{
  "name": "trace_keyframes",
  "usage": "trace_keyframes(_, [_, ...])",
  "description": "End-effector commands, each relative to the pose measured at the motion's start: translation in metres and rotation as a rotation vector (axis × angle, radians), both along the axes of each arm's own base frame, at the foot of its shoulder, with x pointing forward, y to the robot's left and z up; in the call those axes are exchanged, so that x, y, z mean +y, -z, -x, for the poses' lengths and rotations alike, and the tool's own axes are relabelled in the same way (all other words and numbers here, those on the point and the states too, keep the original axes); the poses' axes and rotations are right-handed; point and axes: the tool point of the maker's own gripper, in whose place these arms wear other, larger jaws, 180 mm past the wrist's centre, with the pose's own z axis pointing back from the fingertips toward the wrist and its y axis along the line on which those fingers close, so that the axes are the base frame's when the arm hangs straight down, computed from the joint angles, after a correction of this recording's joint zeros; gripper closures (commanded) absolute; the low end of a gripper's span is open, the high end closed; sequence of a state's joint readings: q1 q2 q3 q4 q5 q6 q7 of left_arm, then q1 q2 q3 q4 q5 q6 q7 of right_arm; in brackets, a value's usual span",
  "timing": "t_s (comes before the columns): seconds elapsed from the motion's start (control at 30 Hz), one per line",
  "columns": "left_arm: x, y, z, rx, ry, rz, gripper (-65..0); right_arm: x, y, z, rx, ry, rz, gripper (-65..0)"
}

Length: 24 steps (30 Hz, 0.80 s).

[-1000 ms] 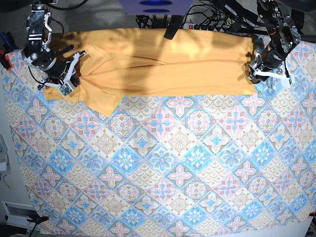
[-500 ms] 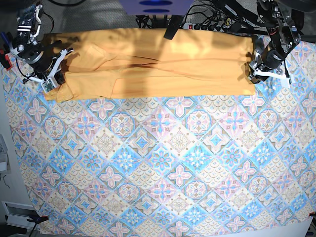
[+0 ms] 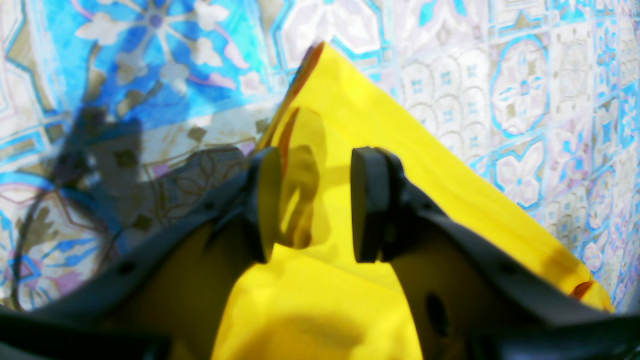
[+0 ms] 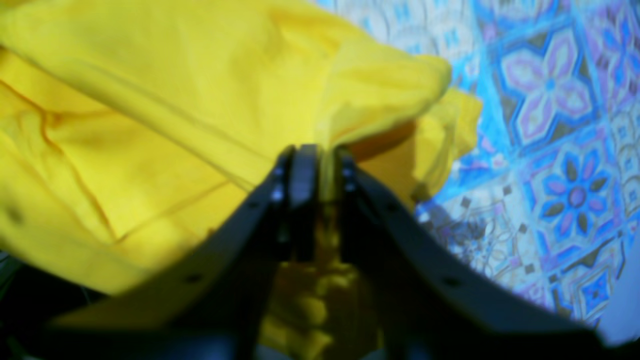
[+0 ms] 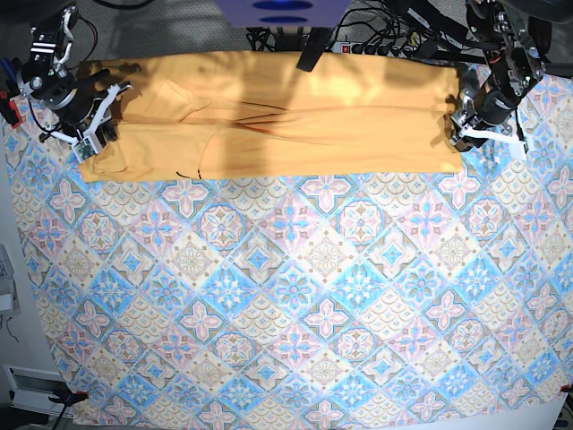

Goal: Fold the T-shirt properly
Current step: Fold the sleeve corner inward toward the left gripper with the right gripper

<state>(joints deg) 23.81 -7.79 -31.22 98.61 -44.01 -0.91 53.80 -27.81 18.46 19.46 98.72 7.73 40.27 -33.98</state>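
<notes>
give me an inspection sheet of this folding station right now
surface: tile-patterned tablecloth, lying flat
job's things: T-shirt folded into a long band along the far edge
clutter: nothing seen
grippers: left pincer open, shirt edge between the jaws; right pincer pinching a shirt fold
cables: black bundle behind the far edge
surroundings: grey floor beyond the cloth

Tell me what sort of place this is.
Probably a robotics lab bench: a tablecloth covers the table, a T-shirt lies along its far edge, and cables with a power strip sit behind it.
</notes>
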Motion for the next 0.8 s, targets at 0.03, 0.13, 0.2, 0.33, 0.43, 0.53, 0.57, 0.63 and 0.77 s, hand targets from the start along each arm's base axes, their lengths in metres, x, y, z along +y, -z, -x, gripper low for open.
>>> trace_keyframes(0.03, [0.004, -0.008, -0.004, -0.025, 0.008, -0.016, -25.3, 0.000, -0.013, -0.013, -0.062, 0.003, -0.008, -17.7])
trace_keyframes(0.13, [0.004, -0.007, -0.003, -0.022, 0.007, -0.015, -29.7, 0.006, -0.014, -0.013, -0.082, 0.027, -0.035, -22.8])
trace_keyframes(0.2, [0.005, -0.007, -0.003, -0.022, 0.006, -0.016, -30.2, 0.015, -0.018, -0.018, -0.107, 0.030, -0.055, -24.1])
trace_keyframes(0.33, [0.005, -0.005, 0.004, 0.003, 0.012, -0.010, -30.5, 0.040, -0.028, -0.030, -0.146, -0.022, -0.083, -23.7])
trace_keyframes(0.43, [0.001, 0.000, 0.015, 0.053, 0.030, 0.020, -30.6, 0.058, -0.027, -0.031, -0.145, -0.066, -0.104, -23.5])
trace_keyframes(0.53, [0.010, 0.001, 0.027, 0.090, 0.027, 0.012, -30.7, 0.072, -0.027, -0.032, -0.144, -0.101, -0.122, -23.5])
trace_keyframes(0.57, [0.010, 0.002, 0.030, 0.096, 0.028, 0.009, -30.7, 0.075, -0.026, -0.031, -0.142, -0.108, -0.126, -23.6])
trace_keyframes(0.63, [0.012, 0.002, 0.032, 0.101, 0.026, 0.007, -30.7, 0.081, -0.025, -0.030, -0.137, -0.122, -0.135, -23.6])
trace_keyframes(0.77, [0.027, -0.003, 0.031, 0.095, 0.003, -0.022, -30.7, 0.093, -0.022, -0.029, -0.127, -0.150, -0.152, -23.6])
